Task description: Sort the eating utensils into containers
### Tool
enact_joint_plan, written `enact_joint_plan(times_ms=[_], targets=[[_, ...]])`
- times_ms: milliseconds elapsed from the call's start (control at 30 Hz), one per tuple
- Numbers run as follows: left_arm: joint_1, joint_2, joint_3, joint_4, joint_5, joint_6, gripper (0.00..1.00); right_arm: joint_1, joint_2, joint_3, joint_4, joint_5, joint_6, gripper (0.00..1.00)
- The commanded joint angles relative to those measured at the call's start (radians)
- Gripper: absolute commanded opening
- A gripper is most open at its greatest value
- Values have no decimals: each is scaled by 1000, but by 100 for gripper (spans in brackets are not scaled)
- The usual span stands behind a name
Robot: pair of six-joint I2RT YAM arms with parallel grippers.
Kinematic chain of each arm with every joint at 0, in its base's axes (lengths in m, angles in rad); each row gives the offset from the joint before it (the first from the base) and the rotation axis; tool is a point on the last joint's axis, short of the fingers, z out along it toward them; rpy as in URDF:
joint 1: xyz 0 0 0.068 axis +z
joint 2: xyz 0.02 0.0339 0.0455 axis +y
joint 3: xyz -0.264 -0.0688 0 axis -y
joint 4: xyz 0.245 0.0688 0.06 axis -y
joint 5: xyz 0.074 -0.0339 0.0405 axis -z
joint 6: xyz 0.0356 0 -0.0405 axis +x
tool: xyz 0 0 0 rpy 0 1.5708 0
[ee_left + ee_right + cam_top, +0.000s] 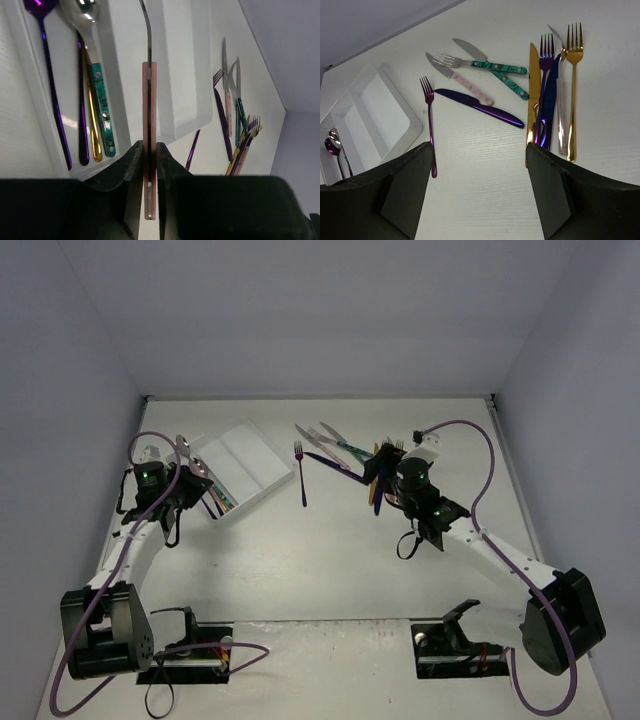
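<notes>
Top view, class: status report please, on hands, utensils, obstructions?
Left hand shut on pink-handled utensil over white cutlery tray. Right hand open by loose cutlery pile. Spoons in tray; nothing seen blocking.

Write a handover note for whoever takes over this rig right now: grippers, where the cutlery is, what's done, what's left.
Left gripper: jaws shut on a pink-handled utensil, held at the white tray.
Right gripper: jaws open, nothing between them, above the loose pile on the table.
Done: four utensils lie in one outer compartment of the tray; the other two compartments look empty.
Left: set down the held piece, then sort the lone purple fork and the whole pile.
</notes>
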Motion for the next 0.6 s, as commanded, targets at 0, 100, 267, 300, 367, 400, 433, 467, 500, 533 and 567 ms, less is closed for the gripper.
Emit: enact_joint_plan(times_ms=[0,100,267,300,367,400,433,467,500,533,567], targets=[[31,51,31,69,79,-72,0,-22,-34,2,39,-13,-20,72],[40,116,46,103,101,-104,0,-33,-42,-5,39,-22,-20,72],[50,194,54,143,101,-154,5,-55,-69,-23,33,-35,-18,72],[51,201,53,144,100,-161,9,-59,-73,-28,32,-37,-18,72],[51,214,54,145,102,-165,11,-67,-81,-37,31,-39,-17,72],[51,215,56,145,103,-164,13,-68,-81,-38,30,-40,-15,72],[51,222,57,145,105,-162,15,-72,-81,-40,30,-44,-15,72],[51,224,57,145,106,-162,17,-74,-79,-40,30,-45,-15,72],[51,224,55,145,106,-164,20,-76,-75,-40,28,-49,-15,72],[52,223,53,145,107,-166,26,-78,-73,-39,28,-52,-14,72],[53,222,51,145,108,-167,32,-79,-72,-38,28,-56,-13,72]])
